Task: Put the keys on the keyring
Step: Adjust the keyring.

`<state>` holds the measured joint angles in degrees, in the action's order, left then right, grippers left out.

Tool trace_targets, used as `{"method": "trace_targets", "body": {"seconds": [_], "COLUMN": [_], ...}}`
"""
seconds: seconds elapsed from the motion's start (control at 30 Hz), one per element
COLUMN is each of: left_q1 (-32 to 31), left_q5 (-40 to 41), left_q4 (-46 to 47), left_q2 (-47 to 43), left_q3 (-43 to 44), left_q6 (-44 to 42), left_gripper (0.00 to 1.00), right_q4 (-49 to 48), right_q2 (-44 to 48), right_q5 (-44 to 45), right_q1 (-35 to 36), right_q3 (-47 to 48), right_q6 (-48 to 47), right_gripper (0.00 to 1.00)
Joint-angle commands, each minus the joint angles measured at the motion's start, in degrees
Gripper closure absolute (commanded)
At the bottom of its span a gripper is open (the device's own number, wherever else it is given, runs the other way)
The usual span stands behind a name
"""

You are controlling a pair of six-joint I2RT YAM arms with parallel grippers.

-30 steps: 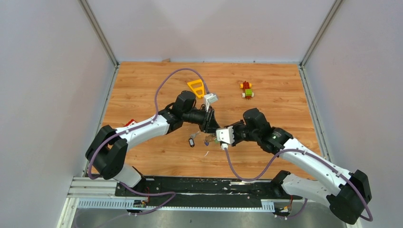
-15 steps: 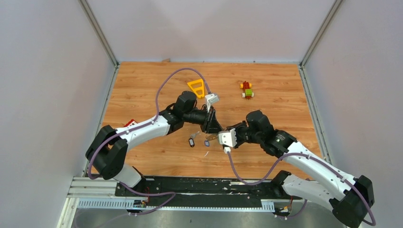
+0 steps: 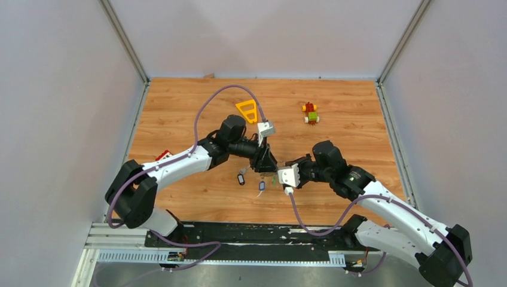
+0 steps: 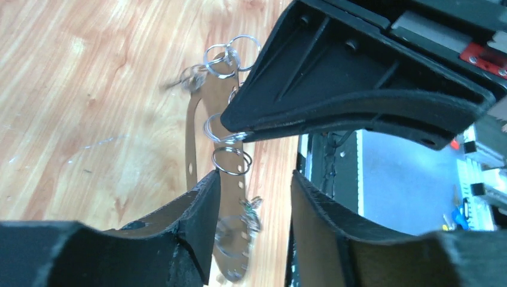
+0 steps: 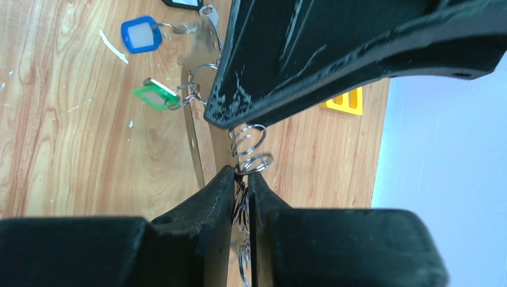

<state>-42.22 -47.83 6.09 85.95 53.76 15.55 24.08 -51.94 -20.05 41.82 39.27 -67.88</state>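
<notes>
Keyring [image 5: 192,128] orientation check.
Right gripper [image 5: 241,173] pinches its near end; long axis runs into left gripper [image 4: 254,179], jaws apart.

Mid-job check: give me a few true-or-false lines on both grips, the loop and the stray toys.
1. The right gripper is shut on the metal loop. True.
2. The left gripper has its fingers pressed together. False: they stand well apart.
3. The yellow triangle is held by the right gripper. False: it lies on the table, beyond the left arm.
4. The toy block figure lies on the far part of the table, apart from both arms. True.
5. The green tag lies beside the toy block figure. False: it is right at the metal loop, near the grippers.
</notes>
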Motion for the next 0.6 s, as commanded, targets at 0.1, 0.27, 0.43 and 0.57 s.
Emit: {"method": "trace_targets", "body": {"seconds": [0.1, 0.27, 0.43, 0.57], "left_q1": [0.6, 0.6, 0.6, 0.6], "left_q5": [-0.7, -2.3, -0.6, -2.8], "left_q4": [-16.4, -19.5, -19.2, -17.9], "left_q2": [-10.0, -12.7, -11.0, -8.9], "left_q3": [4.3, 3.1, 2.6, 1.4], "left_q6": [-37.0, -49.1, -56.7, -66.3], "left_gripper": [0.28, 0.22, 0.25, 0.27], "right_q4": [1.0, 1.5, 1.8, 1.6], "right_q2": [0.6, -0.1, -1.1, -1.2], "right_q5": [-6.6, -9.9, -11.2, -12.2], "right_q1": [-1.0, -1.4, -1.6, -2.0], "right_q3": [1.9, 2.7, 3.1, 3.1], "right_q6": [1.8, 3.0, 3.2, 3.5], "right_gripper": [1.00, 1.00, 1.00, 1.00]}}
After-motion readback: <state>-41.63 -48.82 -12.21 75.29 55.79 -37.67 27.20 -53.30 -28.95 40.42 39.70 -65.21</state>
